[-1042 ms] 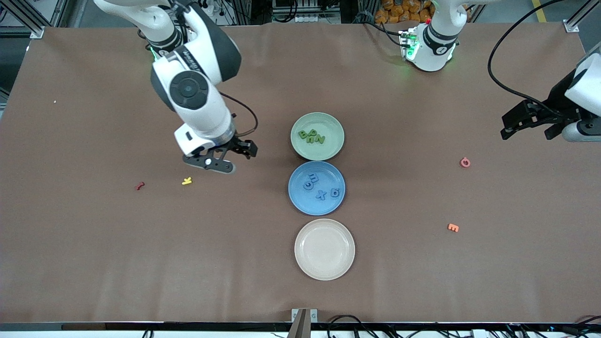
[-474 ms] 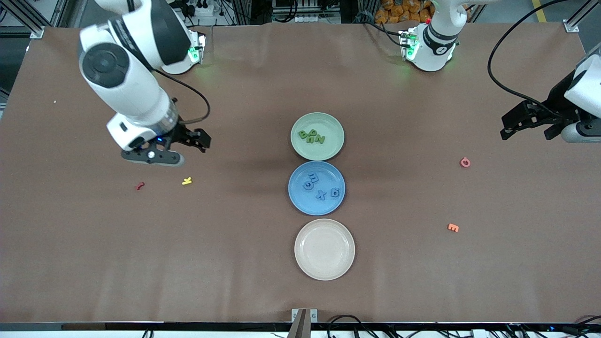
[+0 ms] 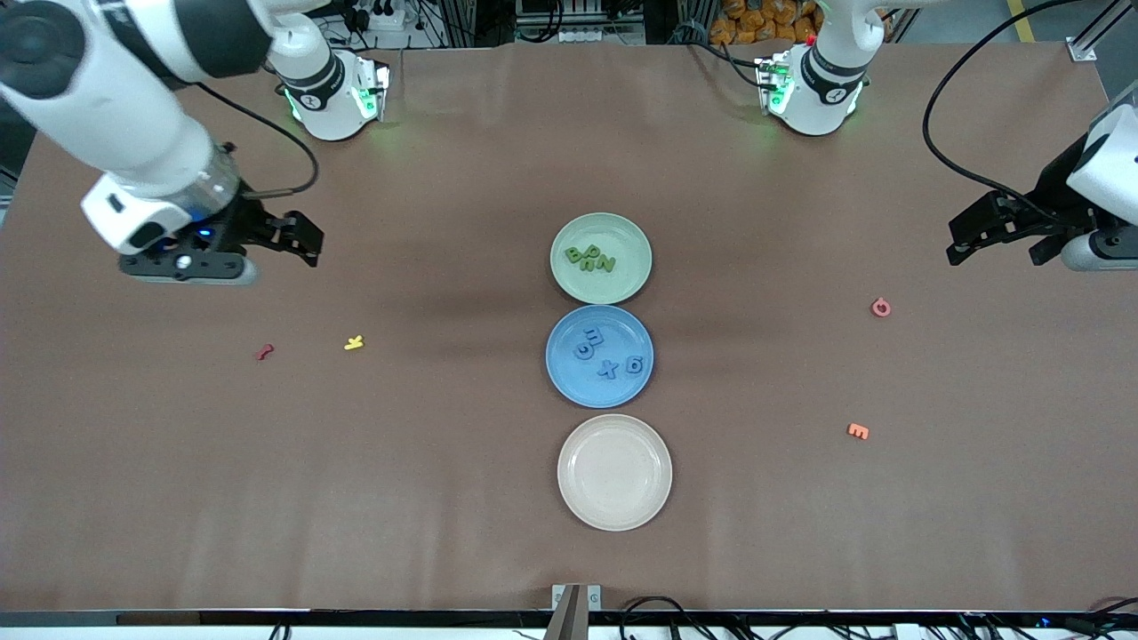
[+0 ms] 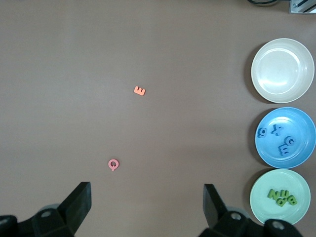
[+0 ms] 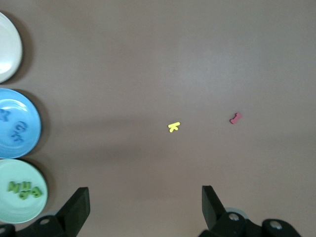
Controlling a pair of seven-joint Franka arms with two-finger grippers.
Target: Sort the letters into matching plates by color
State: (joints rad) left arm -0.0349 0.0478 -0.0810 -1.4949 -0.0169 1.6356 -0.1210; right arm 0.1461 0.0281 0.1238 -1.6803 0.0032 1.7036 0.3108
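The pale green plate [image 3: 622, 236] holds several green letters [image 3: 590, 260]. Beside it, nearer the front camera, the blue plate [image 3: 613, 327] holds several blue letters [image 3: 607, 368]. My right gripper [image 3: 284, 238] hangs open and empty over bare table toward the right arm's end, well away from the plates. The right wrist view shows its fingers [image 5: 144, 195] spread wide with only tabletop between them. My left gripper [image 3: 994, 253] waits open over the left arm's end of the table. It is empty in the left wrist view [image 4: 147, 192] too.
An empty beige plate [image 3: 614, 472] sits nearest the front camera, in line with the other two. A yellow letter [image 3: 354, 342] and a red one [image 3: 264, 352] lie toward the right arm's end. A pink letter [image 3: 880, 308] and an orange one [image 3: 858, 431] lie toward the left arm's end.
My right arm has swung away from the plates toward its own end of the table, open and empty throughout. The left arm, plates and letters have not moved.
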